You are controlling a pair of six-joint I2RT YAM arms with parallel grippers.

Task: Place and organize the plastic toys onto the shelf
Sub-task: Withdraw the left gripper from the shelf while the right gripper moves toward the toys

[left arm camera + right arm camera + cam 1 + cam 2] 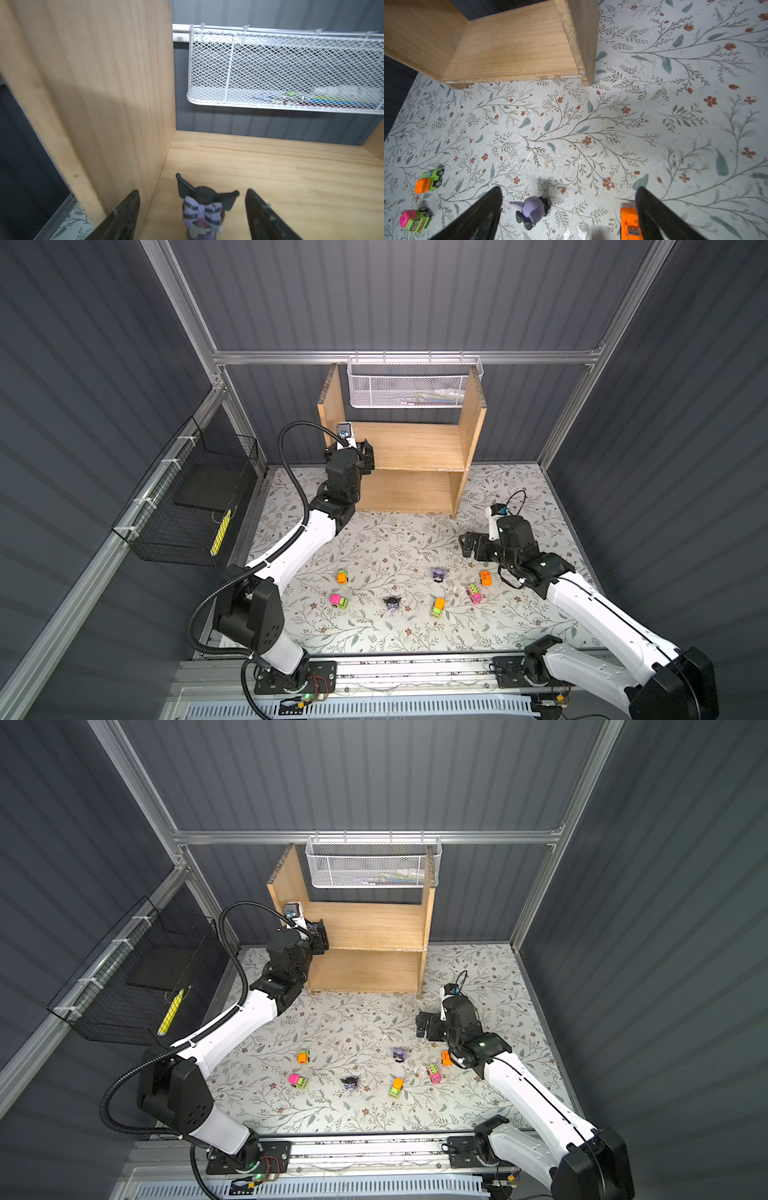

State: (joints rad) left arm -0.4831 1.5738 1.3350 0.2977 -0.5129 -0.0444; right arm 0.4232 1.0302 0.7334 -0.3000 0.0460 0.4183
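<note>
Floral mat (pixel 374 539) in a grey-walled cell. The left gripper (pixel 192 192), jaws parted, flanks without touching a purple-and-black figurine (pixel 200 212). This figurine stands upright on the upper tier of the shelf (pixel 415 443), beside its left side panel. On the mat lie a second figurine (pixel 393 603), a third figurine (pixel 438 574) and five neon toy cars (pixel 438 608). The right gripper (pixel 569 188), jaws wide and empty, hangs near the third figurine.
</note>
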